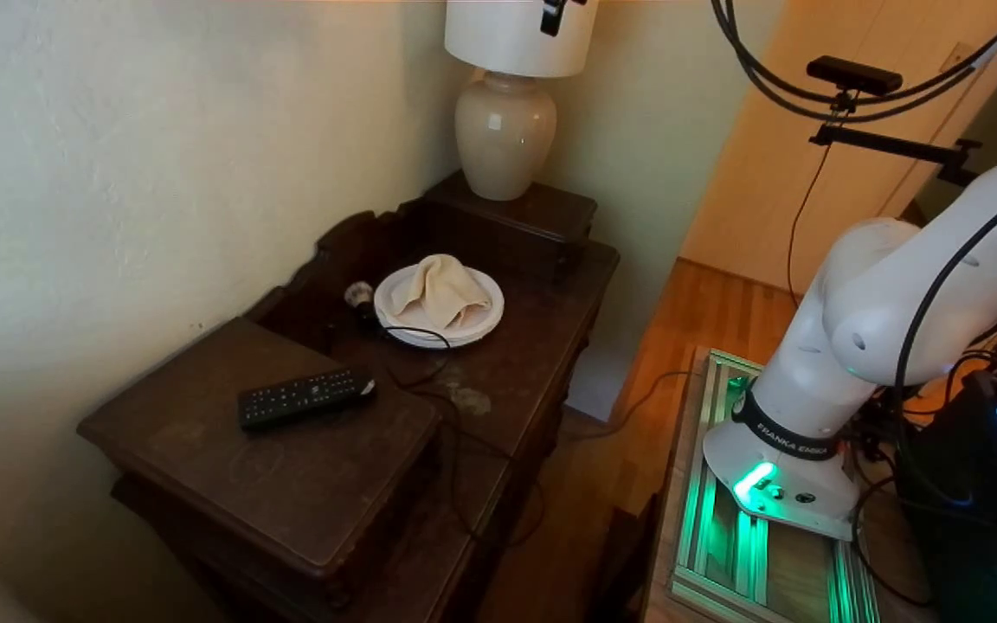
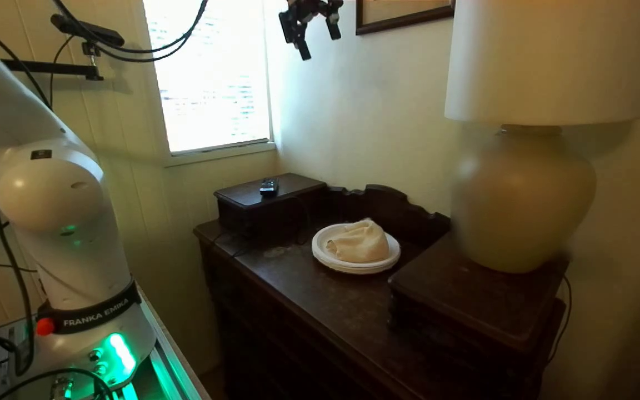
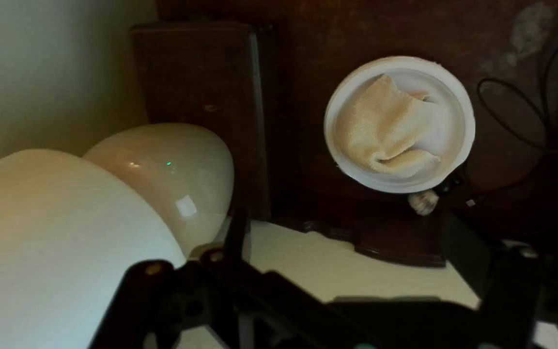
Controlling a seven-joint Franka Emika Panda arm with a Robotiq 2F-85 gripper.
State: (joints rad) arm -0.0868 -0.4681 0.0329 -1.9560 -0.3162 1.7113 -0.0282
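- In an exterior view the gripper (image 2: 320, 45) hung high with its two fingers set wide apart; nothing showed between them, there or in the wrist view.
- The tan washcloth (image 3: 390, 128) was below the gripper, well apart from it, bunched on a stack of white plates (image 3: 455, 116).
- The washcloth looked light, soft and limp; its textured weave suggested good grip and no risk of breaking.
- Its raised fold, standing proud of the plates in both exterior views, seemed the best place to take hold, by a pinch from above; the parts lying flat looked harder to catch.
- The plates also seemed light, possibly paper, so pressure on their rim might have tipped or slid them.
- To one side of the gripper was the lampshade (image 3: 56, 252) over a glossy lamp base (image 3: 187, 169); the gap was hard to judge.
- Below the gripper, right by the plates, lay an apparent shaving brush (image 3: 423, 201); a black cable (image 3: 545, 118) looped away from the lampshade side.
- Farther off that way, lower than the gripper, a remote control (image 1: 306, 398) rested on the dark wooden dresser's (image 2: 309, 289) raised end.
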